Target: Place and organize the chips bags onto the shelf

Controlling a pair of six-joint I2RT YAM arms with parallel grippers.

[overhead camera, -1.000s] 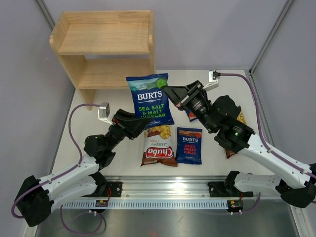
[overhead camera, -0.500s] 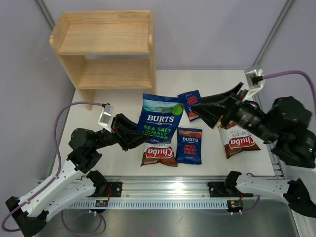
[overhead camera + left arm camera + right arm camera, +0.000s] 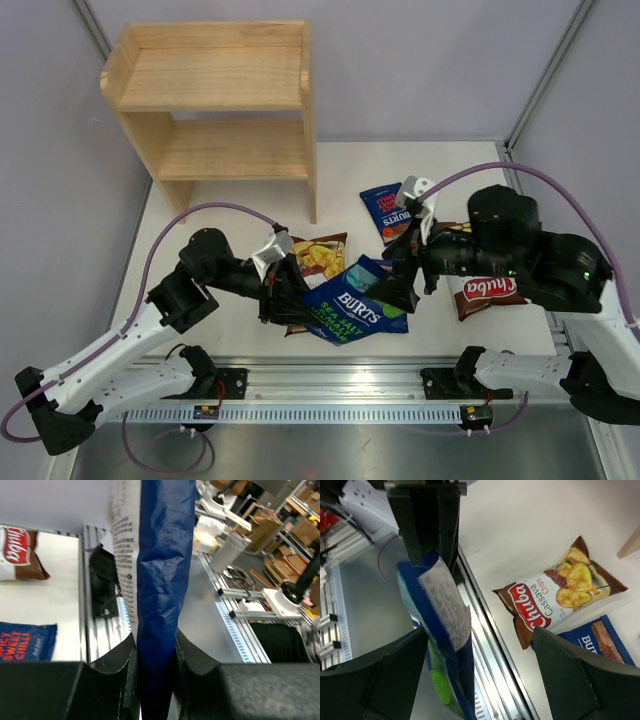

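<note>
The white-and-black left arm point(image 3: 120, 345) is lying low and pointing rightward. Its left gripper point(image 3: 288, 295) is pinching the edge of a dark blue glossy chips bag point(image 3: 352, 310) between its fingers point(image 3: 120, 665). The right arm point(image 3: 560, 270) is pointing leftward, its right gripper point(image 3: 400, 288) is facing the left one, and its fingers point(image 3: 395, 675) are standing spread wide.
</note>
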